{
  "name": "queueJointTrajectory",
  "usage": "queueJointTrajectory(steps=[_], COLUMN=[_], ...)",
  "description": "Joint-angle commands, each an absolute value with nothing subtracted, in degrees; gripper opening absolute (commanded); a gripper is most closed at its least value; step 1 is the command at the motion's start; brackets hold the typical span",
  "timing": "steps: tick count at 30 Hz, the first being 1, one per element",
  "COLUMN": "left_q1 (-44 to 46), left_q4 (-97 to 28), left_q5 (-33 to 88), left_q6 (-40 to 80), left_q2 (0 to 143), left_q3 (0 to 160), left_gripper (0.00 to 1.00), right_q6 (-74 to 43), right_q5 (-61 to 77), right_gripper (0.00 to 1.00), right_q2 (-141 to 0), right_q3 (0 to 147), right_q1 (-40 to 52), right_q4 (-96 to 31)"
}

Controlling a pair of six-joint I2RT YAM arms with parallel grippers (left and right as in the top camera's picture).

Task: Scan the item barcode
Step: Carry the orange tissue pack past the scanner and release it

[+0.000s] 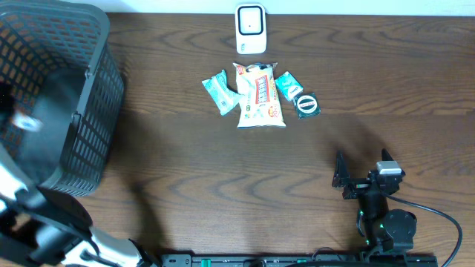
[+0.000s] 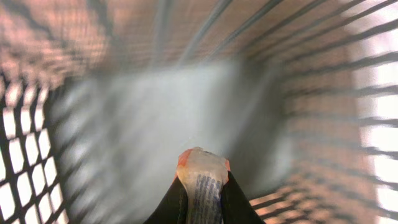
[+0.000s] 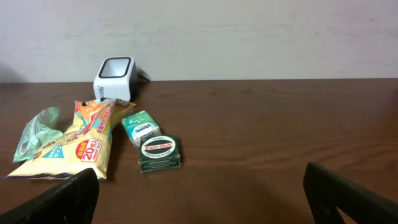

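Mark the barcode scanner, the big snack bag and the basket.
barcode scanner point(image 1: 251, 24): overhead view, on its top window.
big snack bag point(image 1: 260, 96): overhead view, middle of its printed front.
basket point(image 1: 100, 122): overhead view, on its mesh side wall.

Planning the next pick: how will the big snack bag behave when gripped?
The snack bag looks like a crinkled film pouch, so it is probably light and floppy. Its glossy surface may slip. Lying flat, it should not roll.
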State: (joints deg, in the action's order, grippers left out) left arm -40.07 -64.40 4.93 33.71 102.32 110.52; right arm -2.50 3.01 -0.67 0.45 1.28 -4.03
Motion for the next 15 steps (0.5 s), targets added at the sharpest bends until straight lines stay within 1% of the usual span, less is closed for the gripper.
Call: queueJointTrajectory(steps=[1,4,8,11,15], left_q1=[-39.0,-36.2,-29.0,-19.8,-7.4], left_q4=[-60.9,-57.0,-51.9,-48.4,-48.1], left_q5=[5.9,8.7,17.0,24.3,24.4], left_q6=[31.9,31.1,25.8,19.4,15.4], left_q2=[94.4,89.4,85.5,85.0,87.7], left_q3=[113.9,113.9,113.9,113.9,113.6], left_gripper=[0.07,0.07,0.07,0.07,0.07], right_q6=[-2.1,-2.1,-2.1,-2.0,-2.1], right_q5=[3.0,3.0,3.0,3.0,3.0], right_gripper=[0.99,0.99,0.99,0.99,0.99], right_q2=[-0.3,-0.3,-0.3,-0.3,-0.3], right_q3=[0.3,0.3,0.3,0.3,0.3], right_q1=[1.5,1.5,1.5,1.5,1.5], right_q4=[-4.2,-4.2,-4.2,-4.2,-4.2])
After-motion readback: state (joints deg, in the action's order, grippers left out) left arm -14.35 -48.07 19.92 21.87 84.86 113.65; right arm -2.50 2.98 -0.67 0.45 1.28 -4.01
